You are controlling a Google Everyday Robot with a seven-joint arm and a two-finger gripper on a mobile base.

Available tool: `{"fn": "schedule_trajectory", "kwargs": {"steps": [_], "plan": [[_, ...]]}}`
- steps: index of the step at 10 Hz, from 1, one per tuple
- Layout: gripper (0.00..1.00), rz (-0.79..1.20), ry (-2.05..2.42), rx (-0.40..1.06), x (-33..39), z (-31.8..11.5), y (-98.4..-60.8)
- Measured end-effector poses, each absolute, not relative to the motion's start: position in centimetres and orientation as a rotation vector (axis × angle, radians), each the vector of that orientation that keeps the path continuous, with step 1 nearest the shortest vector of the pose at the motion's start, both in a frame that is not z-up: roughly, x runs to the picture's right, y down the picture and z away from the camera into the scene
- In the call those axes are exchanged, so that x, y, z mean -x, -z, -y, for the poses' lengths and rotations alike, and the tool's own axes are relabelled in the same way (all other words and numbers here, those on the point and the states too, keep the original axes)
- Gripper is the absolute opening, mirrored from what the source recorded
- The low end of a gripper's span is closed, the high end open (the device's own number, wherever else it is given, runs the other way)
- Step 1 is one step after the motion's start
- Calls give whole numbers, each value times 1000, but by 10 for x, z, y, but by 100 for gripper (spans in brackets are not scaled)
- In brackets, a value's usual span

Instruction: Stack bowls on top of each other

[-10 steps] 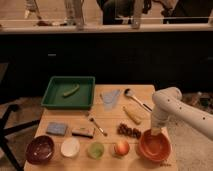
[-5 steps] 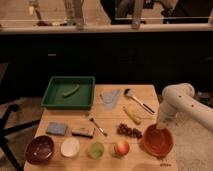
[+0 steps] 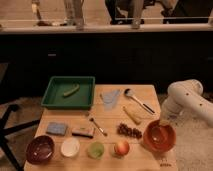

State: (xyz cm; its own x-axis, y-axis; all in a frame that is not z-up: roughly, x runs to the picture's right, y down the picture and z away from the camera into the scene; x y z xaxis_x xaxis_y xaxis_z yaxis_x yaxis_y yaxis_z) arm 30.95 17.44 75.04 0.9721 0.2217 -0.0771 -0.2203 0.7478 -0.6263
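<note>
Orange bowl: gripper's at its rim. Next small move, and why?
Probably lift it straight up before carrying it across. The gripper looks shut on the far rim of the orange bowl; the maroon bowl sits at the other end of the front row, with the apple and green cup between them.

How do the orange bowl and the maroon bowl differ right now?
The orange bowl is larger and brighter; the maroon bowl is smaller and darker. The orange bowl is at front right of the table, the maroon bowl at front left. The gripper is shut on the orange bowl's rim; the maroon bowl is untouched. Both are round.
</note>
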Motion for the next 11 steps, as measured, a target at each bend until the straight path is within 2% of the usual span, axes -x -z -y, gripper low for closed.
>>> {"fn": "schedule_trajectory", "kwargs": {"steps": [5, 11], "plan": [[13, 33, -211, 558, -292, -131, -726], [13, 82, -121, 478, -236, -77, -718]]}}
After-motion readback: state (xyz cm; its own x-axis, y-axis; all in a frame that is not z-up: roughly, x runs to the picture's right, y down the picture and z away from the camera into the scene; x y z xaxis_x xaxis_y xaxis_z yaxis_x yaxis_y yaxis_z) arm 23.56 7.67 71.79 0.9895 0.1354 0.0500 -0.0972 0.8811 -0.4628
